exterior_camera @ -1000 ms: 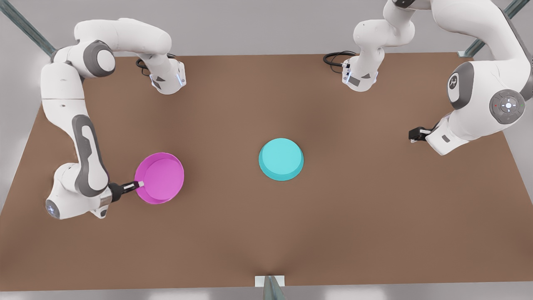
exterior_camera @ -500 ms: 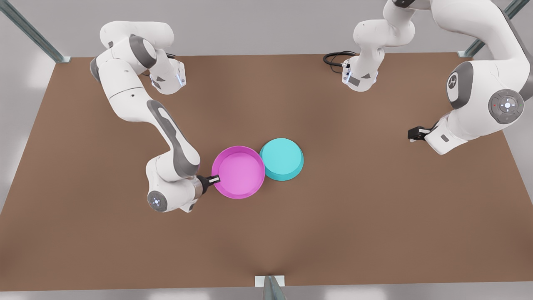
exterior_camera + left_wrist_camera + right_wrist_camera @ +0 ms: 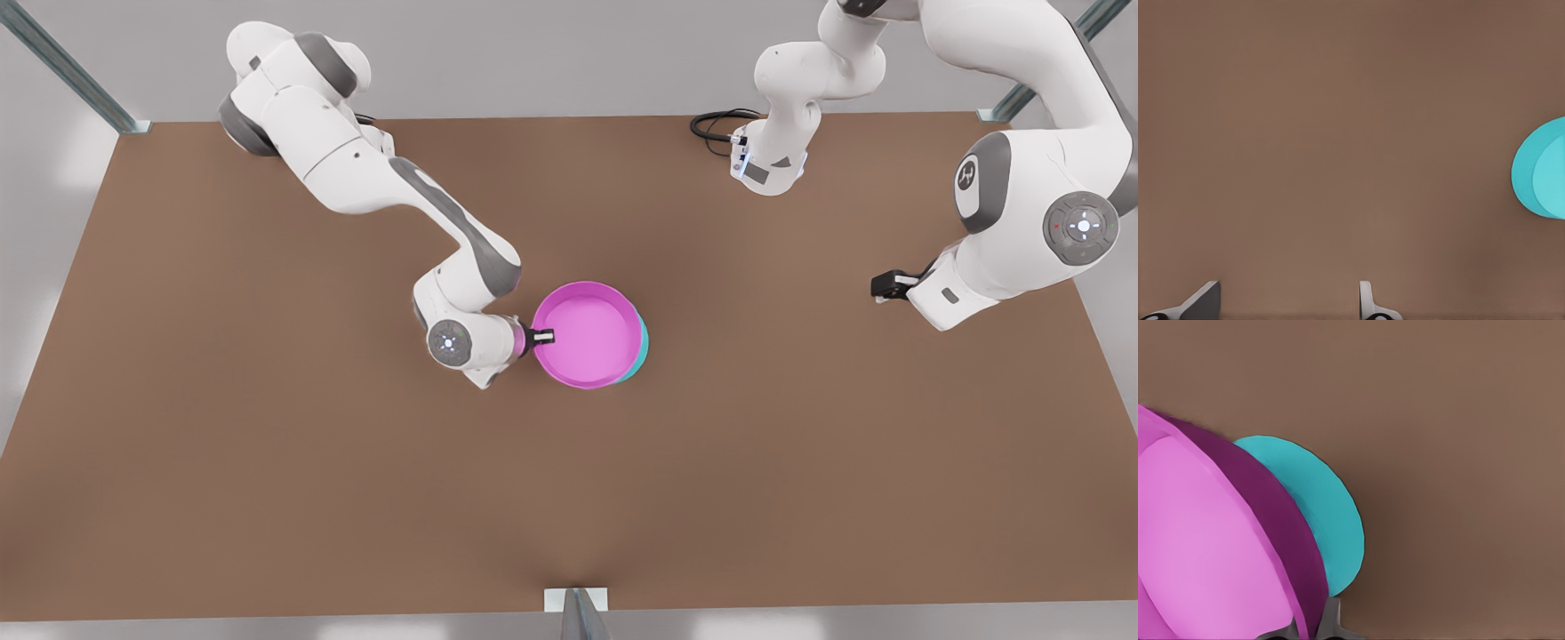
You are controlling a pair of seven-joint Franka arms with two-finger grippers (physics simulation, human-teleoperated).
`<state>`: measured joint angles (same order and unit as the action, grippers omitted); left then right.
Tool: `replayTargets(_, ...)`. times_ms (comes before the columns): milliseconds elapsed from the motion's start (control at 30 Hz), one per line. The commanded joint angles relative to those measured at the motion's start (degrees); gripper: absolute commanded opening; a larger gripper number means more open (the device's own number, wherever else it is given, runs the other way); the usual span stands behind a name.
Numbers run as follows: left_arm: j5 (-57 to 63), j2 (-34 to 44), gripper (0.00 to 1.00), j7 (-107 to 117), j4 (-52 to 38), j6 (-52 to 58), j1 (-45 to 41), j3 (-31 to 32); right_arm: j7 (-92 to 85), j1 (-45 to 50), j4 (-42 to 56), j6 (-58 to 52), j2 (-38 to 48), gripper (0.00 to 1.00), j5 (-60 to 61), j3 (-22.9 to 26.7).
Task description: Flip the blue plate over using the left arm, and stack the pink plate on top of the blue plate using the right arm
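1. Front view: the right gripper (image 3: 544, 337), pinching the rim of the pink plate (image 3: 587, 336) on the front view's left side, is now holding it directly over the blue plate (image 3: 642, 348) near the table's (image 3: 267, 498) middle. Half a second ago the 2 plates were side by side; now just a thin turquoise crescent is peeking out at the front view's right. Judging from this, the carry is nearly finished and lowering and release are what remain. The left gripper (image 3: 883, 287) is waiting well apart at the front view's right edge.
2. Left wrist view: the left gripper's fingers (image 3: 1368, 301) are standing spread with nothing between them, above bare table, with the blue plate (image 3: 1541, 170) lying far off, its flat underside up, so the flip looks done.
3. Right wrist view: the pink plate (image 3: 1211, 547) is hanging tilted in the jaws, the blue plate (image 3: 1318, 507) beneath and behind it.
4. Count: 2 plates, 1 pink and 1 blue; 2 arms, 2 grippers.
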<state>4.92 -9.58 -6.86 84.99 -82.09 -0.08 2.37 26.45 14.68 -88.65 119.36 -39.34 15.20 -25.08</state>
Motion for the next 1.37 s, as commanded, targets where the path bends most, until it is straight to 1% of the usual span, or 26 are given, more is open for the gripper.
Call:
replayTargets(0, 0.0, 0.0, 1.00, 0.0, 0.0, 0.0, 0.0, 0.0, 0.5, 0.1, -0.2, 0.3, 0.1, 0.21, -0.4, -0.1)
replayTargets(167, 0.0, 0.0, 1.00, 0.0, 0.0, 0.1, 0.0, 0.0, 1.7, 0.5, -2.8, 5.4, 0.0, 0.21, -0.4, -1.2)
replayTargets(433, -0.1, 0.0, 1.00, 0.0, 0.0, 0.2, 0.0, 0.0, 2.9, 0.9, -4.2, 7.0, 0.0, 0.21, -0.4, -1.3)
replayTargets(500, 0.0, 0.0, 1.00, 0.0, 0.0, 0.3, 0.0, 0.0, 2.8, 0.8, -4.1, 7.0, 0.0, 0.67, -0.4, -1.3)
replayTargets(533, 0.0, -0.1, 1.00, 0.0, 0.0, 0.3, 0.0, 0.0, 2.8, 0.8, -4.0, 7.0, 0.0, 0.96, -0.4, -1.3)
replayTargets(567, 0.0, 0.0, 1.00, 0.0, 0.0, 0.3, 0.0, 0.0, 2.9, 0.8, -4.0, 7.0, 0.0, 1.00, -0.2, -1.3)
replayTargets(800, 0.0, 0.1, 1.00, 0.0, 0.0, 1.1, -0.1, 0.0, 2.9, 0.3, -3.6, 6.9, 0.0, 1.00, -0.1, -1.5)
replayTargets(867, 0.0, 0.1, 1.00, 0.0, 0.0, 1.1, 0.0, 0.0, 3.9, 0.2, -0.3, 4.1, 1.3, 1.00, -0.4, -1.5)
replayTargets(900, 0.0, 0.1, 1.00, 0.0, 0.0, 1.1, 0.0, 0.0, 4.9, -0.5, 4.5, -1.4, 2.2, 1.00, -1.6, -1.3)
replayTargets(933, 0.0, 0.1, 1.00, 0.0, 0.0, 1.1, 0.0, 0.0, 4.9, -0.6, 9.7, -6.3, 2.5, 1.00, -5.4, -0.9)
replayTargets(967, 0.0, 0.2, 1.00, 0.0, 0.0, 1.1, -0.1, 0.0, 4.6, -3.2, 18.0, -14.3, 2.5, 1.00, -11.8, -0.8)
replayTargets(1033, 0.0, 0.2, 1.00, 0.0, 0.0, 1.1, 0.0, 0.0, 2.6, -10.5, 26.1, -26.3, 2.6, 1.00, -16.4, -1.2)
replayTargets(1067, 0.0, 0.2, 1.00, 0.0, 0.0, 1.1, 0.0, 0.0, -7.0, -15.3, 28.0, -30.4, 5.9, 1.00, -19.1, -0.5)
replayTargets(1100, 0.0, 0.2, 1.00, 0.0, 0.0, 1.1, 0.0, 0.0, -10.6, -18.3, 27.8, -31.1, 8.3, 1.00, -21.4, 0.3)
replayTargets(1133, 0.0, 0.3, 1.00, 0.0, 0.0, 1.3, -0.1, 0.0, -13.7, -22.2, 25.3, -32.7, 13.2, 1.00, -21.9, 1.9)
replayTargets(1167, 0.0, 0.3, 1.00, 0.0, 0.0, 1.4, 0.0, 0.0, -18.5, -18.7, 14.7, -31.6, 22.2, 1.00, -16.4, 14.1)
replayTargets(1200, 0.0, 0.3, 1.00, 0.0, 0.0, 1.4, -0.1, 0.0, -20.1, -17.7, 4.5, -26.9, 28.4, 1.00, -12.1, 19.6)
replayTargets(1233, 0.0, 0.4, 1.00, 0.0, 0.0, 1.4, -0.1, 0.0, -23.0, -18.5, 2.9, -26.2, 29.8, 1.00, -13.4, 19.6)
replayTargets(1333, 0.0, 0.4, 1.00, 0.0, 0.0, 1.4, -0.1, 0.0, -23.1, -17.6, 6.4, -27.8, 29.5, 1.00, -17.7, 19.2)
